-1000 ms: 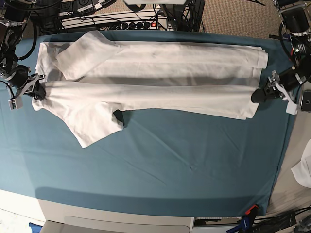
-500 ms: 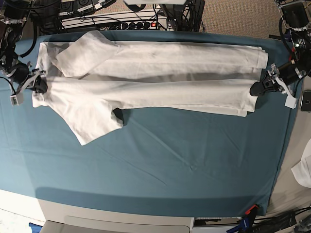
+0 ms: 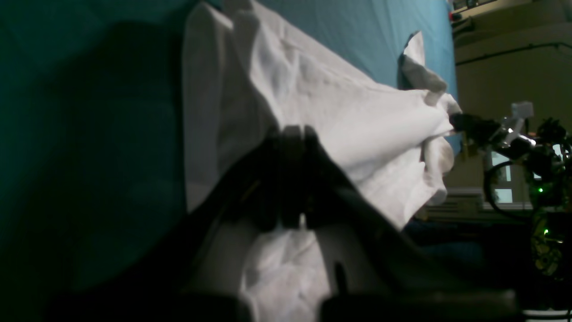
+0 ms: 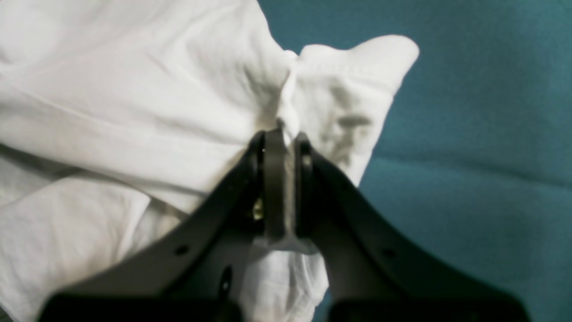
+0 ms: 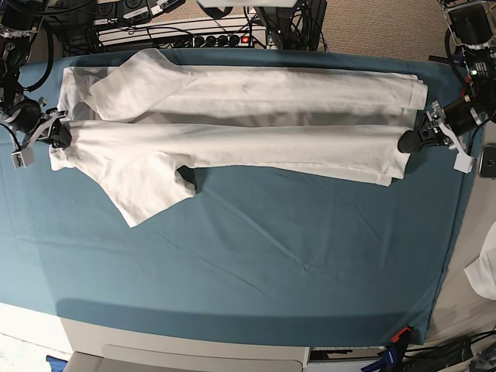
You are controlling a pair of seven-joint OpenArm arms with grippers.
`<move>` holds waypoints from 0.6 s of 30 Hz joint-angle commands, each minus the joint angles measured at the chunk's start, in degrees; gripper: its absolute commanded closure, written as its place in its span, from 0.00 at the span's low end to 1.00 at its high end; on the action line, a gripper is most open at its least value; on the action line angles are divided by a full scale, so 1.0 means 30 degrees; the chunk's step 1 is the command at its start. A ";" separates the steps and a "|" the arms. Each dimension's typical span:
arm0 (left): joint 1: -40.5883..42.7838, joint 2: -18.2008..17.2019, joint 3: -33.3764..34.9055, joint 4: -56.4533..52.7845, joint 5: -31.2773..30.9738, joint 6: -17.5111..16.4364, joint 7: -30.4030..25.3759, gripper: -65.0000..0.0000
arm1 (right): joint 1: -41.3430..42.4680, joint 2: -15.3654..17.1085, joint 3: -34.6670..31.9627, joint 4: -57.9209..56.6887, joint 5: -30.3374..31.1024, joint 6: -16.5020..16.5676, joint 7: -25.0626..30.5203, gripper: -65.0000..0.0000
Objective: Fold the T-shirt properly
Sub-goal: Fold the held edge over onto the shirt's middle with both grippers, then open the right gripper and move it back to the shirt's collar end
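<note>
- Left gripper (image 5: 406, 142): jaws clamped on the hem corner of the T-shirt (image 5: 232, 132), at the base view's right.
- Right gripper (image 5: 62, 138): jaws pinched on the shoulder end, opposite side.
- The T-shirt lies stretched lengthwise across the far part of the teal cloth sheet (image 5: 271, 256), near half lifted toward the far half, one sleeve (image 5: 147, 194) trailing out toward the near side.
- Risk: uneven travel could skew the fold; the thin pinch may slip; the loose sleeve could bunch underneath.

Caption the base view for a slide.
Both claws, left and right, pinch opposite ends of the white T-shirt, stretched over the teal sheet.
</note>
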 commanded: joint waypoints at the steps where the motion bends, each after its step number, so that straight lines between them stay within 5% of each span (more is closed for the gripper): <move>1: -0.0146 -0.0466 -0.0197 0.0342 -0.0554 -0.0165 -0.0146 0.96 | 0.0160 0.0590 0.0342 0.0291 -0.0015 -0.0120 0.0160 1.00; 6: 0.0306 -0.0474 -0.0197 0.0342 -0.0805 -0.0165 -0.0138 0.74 | 0.0175 0.0597 0.0342 0.0291 -0.0022 -0.0120 -0.0102 0.63; 15: 0.0692 -0.0481 -0.0430 0.0634 -0.0805 -0.0165 0.0073 0.73 | 0.0554 0.0605 0.2499 0.0291 -0.2521 -0.0120 0.1872 0.63; 18: 0.0699 -0.0481 -0.0969 0.1479 -0.0805 -0.0165 0.1566 0.74 | 0.0823 0.0605 0.4000 0.0291 -0.2506 -0.0120 0.2069 0.63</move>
